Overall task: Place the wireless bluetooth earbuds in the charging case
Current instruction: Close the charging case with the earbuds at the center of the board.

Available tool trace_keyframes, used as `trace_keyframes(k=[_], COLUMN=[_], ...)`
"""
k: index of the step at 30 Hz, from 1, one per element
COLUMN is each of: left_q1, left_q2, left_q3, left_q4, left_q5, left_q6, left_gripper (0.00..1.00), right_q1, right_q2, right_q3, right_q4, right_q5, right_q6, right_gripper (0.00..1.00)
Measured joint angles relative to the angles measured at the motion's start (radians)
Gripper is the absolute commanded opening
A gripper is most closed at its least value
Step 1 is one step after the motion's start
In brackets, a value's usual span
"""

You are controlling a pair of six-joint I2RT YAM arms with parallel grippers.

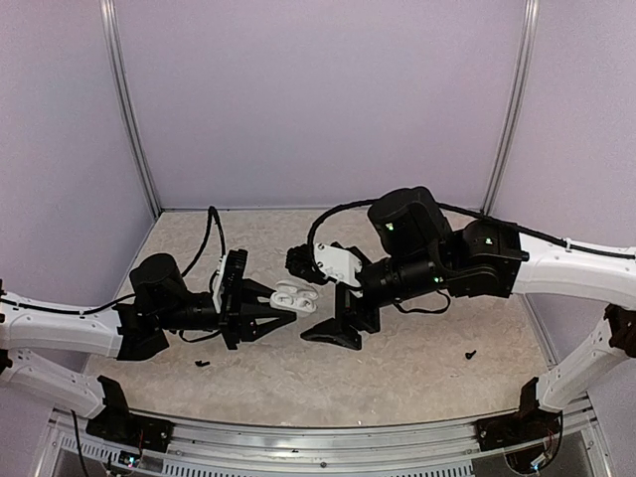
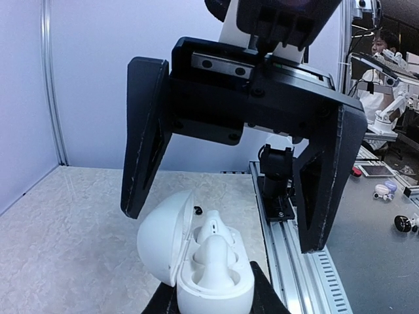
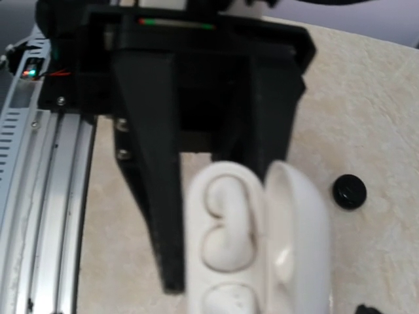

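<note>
Charging case (image 1: 294, 296) sits clamped in left hand (image 1: 283, 304), beside wide-open right hand (image 1: 318, 299).

One charging case (image 2: 216, 288) holding two earbuds (image 2: 211, 260). Two tools: left tool (image 1: 285, 310), right tool (image 1: 311, 298). On the tabletop (image 1: 417, 373), two small black bits (image 1: 202, 364) and one black disc (image 3: 349, 191).
</note>
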Motion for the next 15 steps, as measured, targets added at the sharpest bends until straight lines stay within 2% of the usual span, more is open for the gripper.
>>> trace_keyframes(k=[15], left_q1=[0.003], left_q2=[0.004], left_q3=[0.003], left_q4=[-0.005], left_q5=[-0.035], left_q6=[-0.003], left_gripper=[0.11], right_q1=[-0.003], right_q2=[0.001], right_q3=[0.0], right_q4=[0.001], right_q5=[-0.052], right_q6=[-0.024], right_gripper=[0.83])
